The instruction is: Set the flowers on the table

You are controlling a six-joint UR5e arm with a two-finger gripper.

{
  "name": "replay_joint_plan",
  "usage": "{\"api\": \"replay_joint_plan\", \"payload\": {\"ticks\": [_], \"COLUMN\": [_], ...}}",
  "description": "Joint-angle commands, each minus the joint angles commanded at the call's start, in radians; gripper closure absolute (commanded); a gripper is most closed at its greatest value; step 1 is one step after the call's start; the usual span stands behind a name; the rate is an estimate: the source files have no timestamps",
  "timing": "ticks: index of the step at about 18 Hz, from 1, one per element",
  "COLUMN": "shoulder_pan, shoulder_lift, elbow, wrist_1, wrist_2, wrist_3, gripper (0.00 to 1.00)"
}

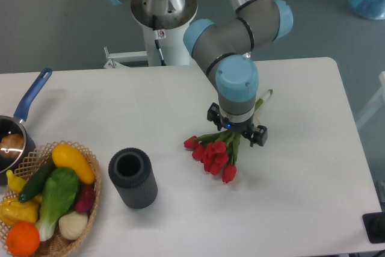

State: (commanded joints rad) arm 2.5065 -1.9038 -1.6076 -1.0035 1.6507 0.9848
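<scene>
The flowers (213,153), a bunch of red tulips with green stems, lie on the white table (301,167) right of centre, blooms toward the front left. The stem ends (265,96) stick out at the back right of the arm's wrist. My gripper (236,138) hangs straight down over the stems. The fingers are in sight below the wrist, open, and stand clear above the stems without holding them.
A dark grey cylindrical vase (133,177) stands upright left of the flowers. A wicker basket (90,209) of vegetables sits at the front left corner. A blue-handled pot (18,126) is at the left edge. The robot base (162,22) stands behind the table.
</scene>
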Motion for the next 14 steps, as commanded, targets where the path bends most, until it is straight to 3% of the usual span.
{"api": "replay_joint_plan", "payload": {"ticks": [4,8,14], "shoulder_pan": [0.035,0.061,0.081], "shoulder_lift": [0.051,0.106,0.135], "elbow": [0.002,-0.003,-0.005], "wrist_1": [0.049,0.054,0.049], "wrist_2": [-0.071,-0.074,-0.078], "wrist_3": [0.009,0.072,0.103], "gripper": [0.00,0.00,0.00]}}
